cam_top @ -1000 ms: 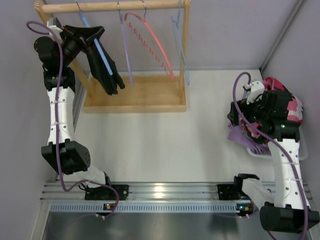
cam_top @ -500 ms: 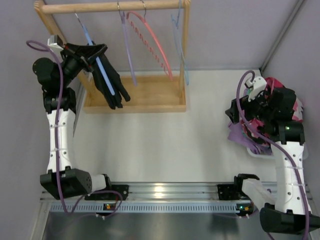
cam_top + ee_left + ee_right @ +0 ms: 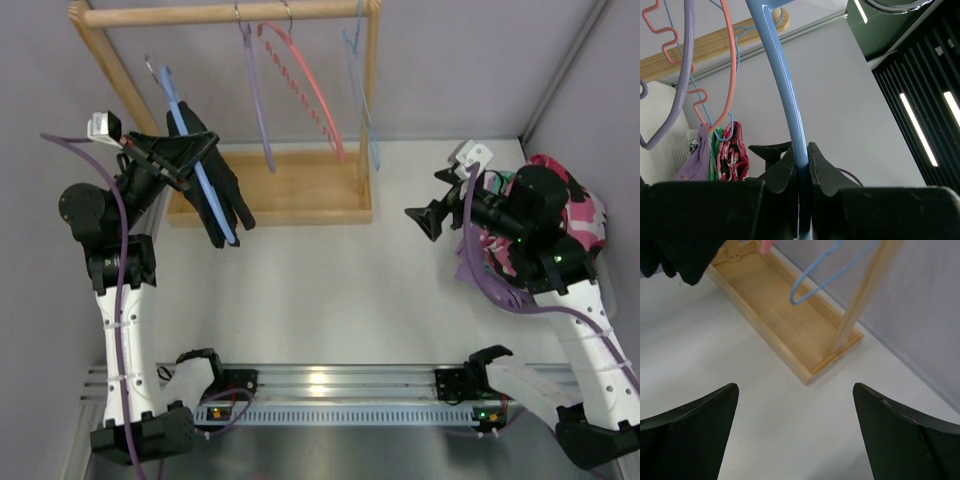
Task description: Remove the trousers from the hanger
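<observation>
My left gripper (image 3: 192,152) is shut on the light blue hanger (image 3: 205,195) and holds it off the rail, tilted, in front of the rack's left post. The black trousers (image 3: 228,200) hang limp over the hanger's lower arm. In the left wrist view the jaws (image 3: 801,152) clamp the hanger's thick arm (image 3: 784,85); the trousers are out of sight there. My right gripper (image 3: 422,221) is open and empty above the table, right of the rack. In the right wrist view its gripper (image 3: 795,387) is wide open, and the trousers (image 3: 682,257) show at the top left.
The wooden rack (image 3: 300,190) stands at the back with a purple hanger (image 3: 255,110), a red hanger (image 3: 310,90) and a thin pale blue hanger (image 3: 362,90) on its rail. A basket with the patterned clothes heap (image 3: 570,215) is at the right.
My left arm has pulled the hanger with the trousers off the rail, toward me. My right arm has swung from the clothes heap leftward over the table, open.
</observation>
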You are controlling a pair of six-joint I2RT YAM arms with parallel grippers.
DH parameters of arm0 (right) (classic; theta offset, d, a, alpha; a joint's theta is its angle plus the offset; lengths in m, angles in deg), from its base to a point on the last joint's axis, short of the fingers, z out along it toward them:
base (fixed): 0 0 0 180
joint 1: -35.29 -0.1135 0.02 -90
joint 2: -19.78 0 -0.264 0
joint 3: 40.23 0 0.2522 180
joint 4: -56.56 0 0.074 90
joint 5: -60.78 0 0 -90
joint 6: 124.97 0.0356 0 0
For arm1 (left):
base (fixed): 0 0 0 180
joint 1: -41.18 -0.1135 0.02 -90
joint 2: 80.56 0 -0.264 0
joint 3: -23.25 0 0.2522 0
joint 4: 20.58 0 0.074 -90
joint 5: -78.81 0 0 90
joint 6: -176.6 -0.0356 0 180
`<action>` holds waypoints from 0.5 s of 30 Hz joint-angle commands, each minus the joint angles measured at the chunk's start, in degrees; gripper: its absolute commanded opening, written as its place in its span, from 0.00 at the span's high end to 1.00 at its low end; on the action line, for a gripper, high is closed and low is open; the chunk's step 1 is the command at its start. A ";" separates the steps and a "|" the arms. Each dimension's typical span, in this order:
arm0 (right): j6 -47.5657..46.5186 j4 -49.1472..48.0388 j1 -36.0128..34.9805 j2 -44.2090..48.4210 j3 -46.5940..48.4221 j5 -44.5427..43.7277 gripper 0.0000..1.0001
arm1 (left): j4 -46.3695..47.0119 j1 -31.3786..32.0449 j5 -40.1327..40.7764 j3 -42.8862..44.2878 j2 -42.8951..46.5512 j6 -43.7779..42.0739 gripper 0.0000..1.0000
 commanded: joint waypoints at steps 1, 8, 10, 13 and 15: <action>0.32 -17.37 -7.92 2.64 -3.22 -0.63 0.01 | 11.94 0.06 1.19 0.55 4.15 -0.65 1.00; 1.73 -34.60 -26.40 0.01 -10.24 -9.79 0.01 | 9.93 0.06 1.45 2.04 6.79 -0.39 1.00; 0.24 -39.72 -33.14 -0.86 -13.23 -13.19 0.01 | 9.04 0.06 1.10 2.04 7.06 -0.04 1.00; -3.02 -45.71 -42.11 -5.42 -13.16 -19.80 0.01 | 7.30 0.06 0.84 1.78 7.32 0.49 1.00; -3.29 -50.17 -44.51 -9.54 -11.94 -22.08 0.01 | 7.02 0.06 0.75 1.25 7.84 1.02 1.00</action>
